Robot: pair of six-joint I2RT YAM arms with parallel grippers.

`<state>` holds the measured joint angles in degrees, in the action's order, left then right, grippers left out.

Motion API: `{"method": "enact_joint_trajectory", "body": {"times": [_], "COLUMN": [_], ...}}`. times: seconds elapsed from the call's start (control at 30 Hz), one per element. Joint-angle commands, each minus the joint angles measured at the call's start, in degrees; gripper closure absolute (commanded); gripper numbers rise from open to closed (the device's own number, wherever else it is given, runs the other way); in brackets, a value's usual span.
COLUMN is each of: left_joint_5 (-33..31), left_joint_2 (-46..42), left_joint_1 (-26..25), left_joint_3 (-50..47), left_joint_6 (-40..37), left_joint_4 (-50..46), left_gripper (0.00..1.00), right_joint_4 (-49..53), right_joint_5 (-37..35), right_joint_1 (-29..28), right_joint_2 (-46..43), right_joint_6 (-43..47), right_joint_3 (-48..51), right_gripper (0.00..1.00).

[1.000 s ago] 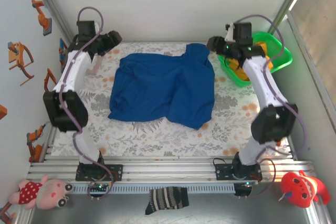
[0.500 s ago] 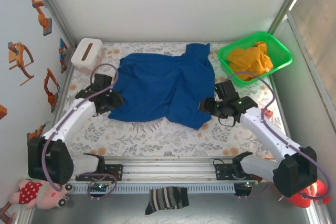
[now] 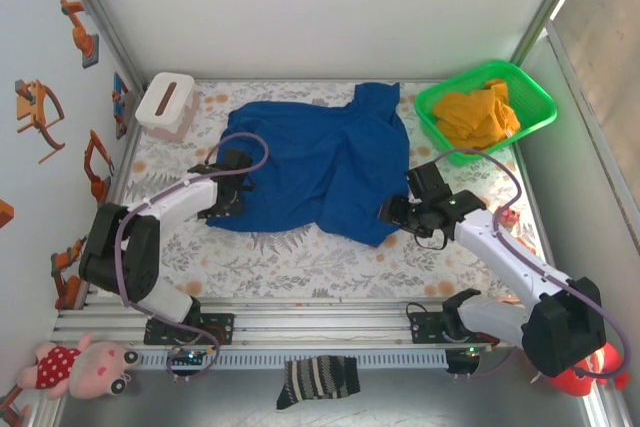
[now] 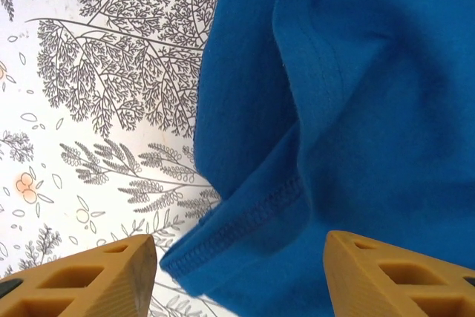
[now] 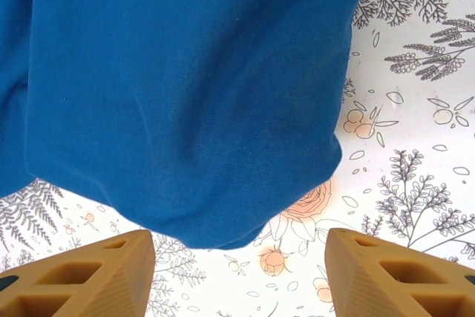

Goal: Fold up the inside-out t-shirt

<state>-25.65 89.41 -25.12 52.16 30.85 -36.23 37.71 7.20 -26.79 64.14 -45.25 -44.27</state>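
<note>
- The left gripper (image 4: 241, 261) stands parted with nothing between its jaws. Its orange fingertips (image 4: 82, 276) straddle a stitched hem corner (image 4: 245, 217) of the inside-out t-shirt (image 4: 356, 109), which looks like a line-up for a pinch on that corner.
- The right gripper (image 5: 237, 257) is also open and holds nothing. Its fingers sit on either side of a smooth, rounded lower edge of the blue cloth (no seam shows there, so I cannot tell which part of the shirt it is).
- From above, each claw sits low at its own near corner of the shirt, left arm on the left and right arm on the right. This is probably so both can take the near edge together and carry it evenly.
- The shirt lies rumpled in the middle of the floral table cover (image 3: 300, 252), with one part reaching toward the far edge. It is neither flat nor folded, so I judge the task to be at an early stage.
- Farther out, a white box (image 3: 165, 102) sits at the far left corner. A green basket (image 3: 535, 112) holding a yellow-orange garment (image 3: 480, 117) sits at the far right. Both are off the shirt, which leaves the middle free for folding.
</note>
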Motion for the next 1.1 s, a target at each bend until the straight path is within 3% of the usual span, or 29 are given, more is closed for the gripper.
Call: {"method": "enact_joint_trajectory", "body": {"times": [0.0,0.13,0.3,0.57,0.67,0.73,0.8,0.87,1.07], "left_joint_5": [-3.95,-3.86,-2.81,1.37,6.20,7.64,7.64,7.46,5.00], "left_joint_2": [2.39,4.88,6.92,-1.54,-3.75,-3.19,-1.59,0.59,5.63], "left_joint_1": [-0.23,-0.08,0.30,1.81,2.89,2.80,2.65,2.67,2.84], "left_joint_3": [1.41,2.92,5.24,5.34,5.61,6.34,6.79,7.35,8.03], "left_joint_6": [-1.68,-2.30,-3.46,-4.54,-5.04,-4.49,-3.55,-2.76,0.27], "left_joint_4": [0.42,0.66,-0.13,-0.52,-0.24,-0.75,-0.89,-1.05,-1.39], "left_gripper": [0.44,0.60,1.00,1.00,1.00,0.65,0.44,0.38,0.37], "right_joint_4": [-1.23,-2.28,-4.02,-7.23,-8.43,-9.04,-9.53,-9.76,-9.84], "right_joint_5": [-0.28,0.71,1.24,1.37,1.75,2.01,2.19,2.38,2.11], "right_joint_1": [-0.38,-0.38,-0.37,-0.46,-0.47,-0.54,-0.61,-0.64,-0.72], "right_joint_2": [-0.81,-0.38,-0.23,0.31,0.75,1.39,1.98,2.38,2.90], "right_joint_6": [-0.99,-0.84,-0.94,-2.35,-2.46,-2.29,-2.14,-2.20,-1.98], "right_joint_3": [1.29,2.58,4.94,8.20,8.76,8.69,8.68,8.46,8.76], "right_gripper": [0.39,0.39,0.39,0.39,0.39,0.39,0.39,0.39,0.38]}}
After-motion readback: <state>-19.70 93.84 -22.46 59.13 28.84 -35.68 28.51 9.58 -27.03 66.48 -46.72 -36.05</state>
